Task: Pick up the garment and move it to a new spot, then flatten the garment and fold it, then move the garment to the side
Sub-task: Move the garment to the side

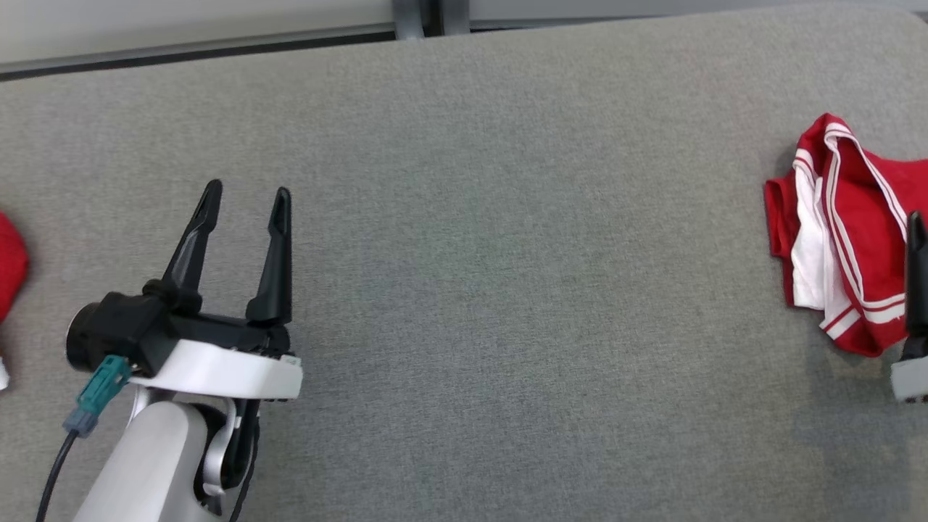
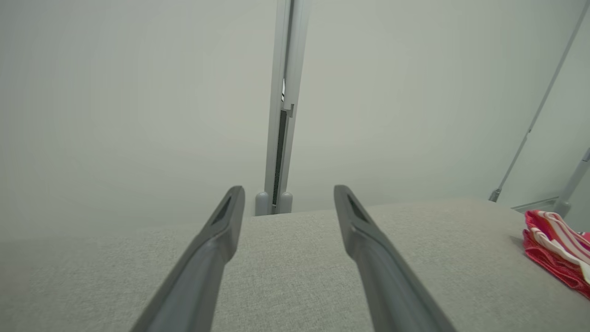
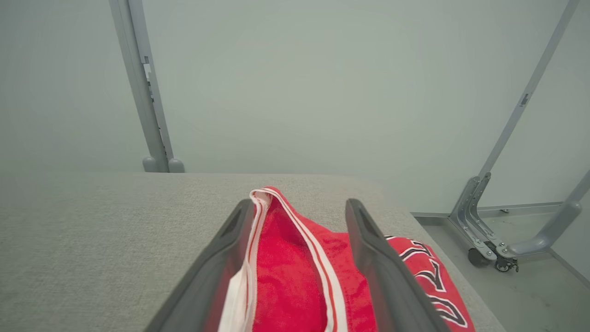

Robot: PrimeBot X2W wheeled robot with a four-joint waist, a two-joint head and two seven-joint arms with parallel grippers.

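Observation:
The garment [image 1: 848, 239] is a red piece with white stripes and a white inner layer, lying bunched at the far right of the grey table [image 1: 507, 254]. My right gripper [image 1: 919, 275] sits at that view's right edge, just beside the garment, with one dark finger showing. In the right wrist view the right gripper [image 3: 298, 205] is open, and the garment [image 3: 286, 276] lies on the table between and under its fingers. My left gripper [image 1: 247, 190] hovers open at the lower left, holding nothing. From the left wrist view, the left gripper [image 2: 288, 189] faces the wall and the garment [image 2: 557, 249] lies far right.
Another bit of red cloth [image 1: 11, 264] shows at the table's left edge. A grey post [image 2: 281, 115] stands behind the table. The table's right edge runs close to the garment, with a wheeled metal frame [image 3: 488, 249] on the floor beyond it.

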